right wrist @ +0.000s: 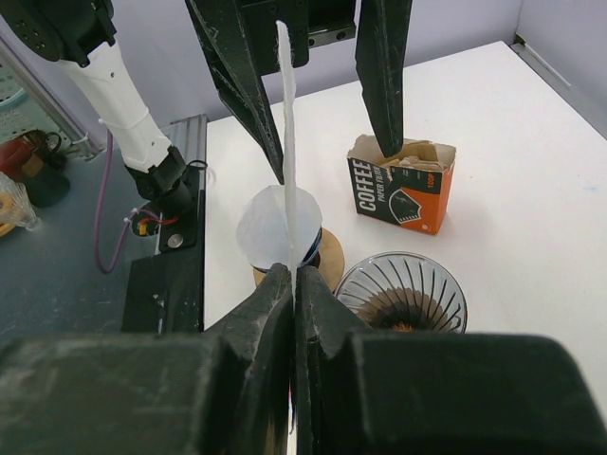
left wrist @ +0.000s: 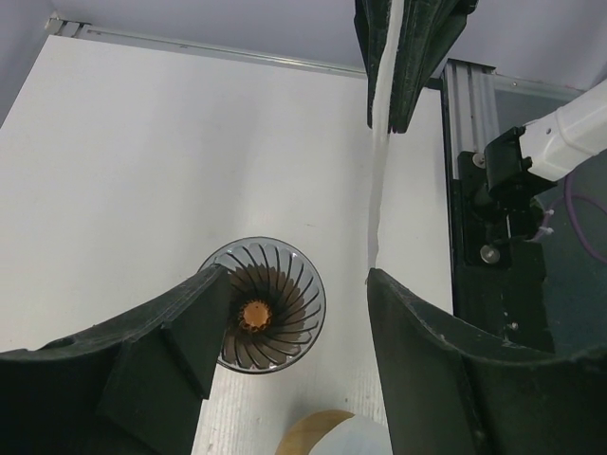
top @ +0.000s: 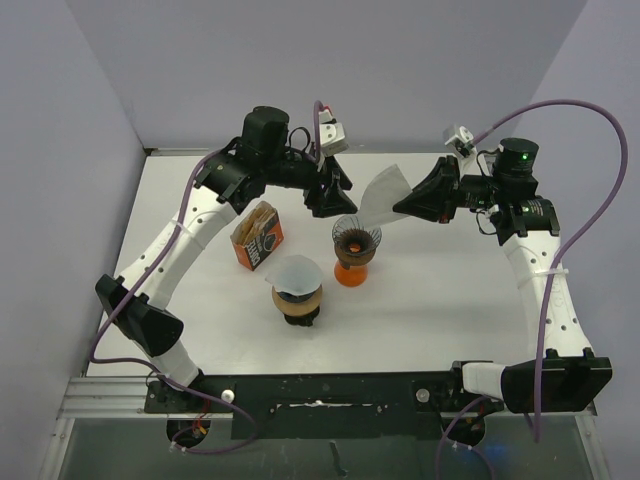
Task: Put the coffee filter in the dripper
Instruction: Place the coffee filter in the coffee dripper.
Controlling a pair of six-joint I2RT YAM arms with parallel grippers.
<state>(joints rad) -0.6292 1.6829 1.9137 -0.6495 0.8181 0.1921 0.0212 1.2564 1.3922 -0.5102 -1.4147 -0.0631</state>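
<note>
Right gripper (right wrist: 292, 275) pinches the filter (right wrist: 286, 142) near the dripper (right wrist: 403, 294). Left gripper (left wrist: 296, 282) gapes, empty. Box (right wrist: 398, 190) reads "COFFEE".

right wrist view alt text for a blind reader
The right gripper pinches a white coffee filter edge-on, with the glass dripper beside it. Beyond are the open left gripper, an orange filter box and a paper-topped carafe.

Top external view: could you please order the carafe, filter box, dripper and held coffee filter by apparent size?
1. carafe: largest.
2. filter box and dripper: about alike, so not ranked.
3. coffee filter, held in the right gripper: seems slightly smaller, but it is raised and tilted, so this is unsure.
</note>
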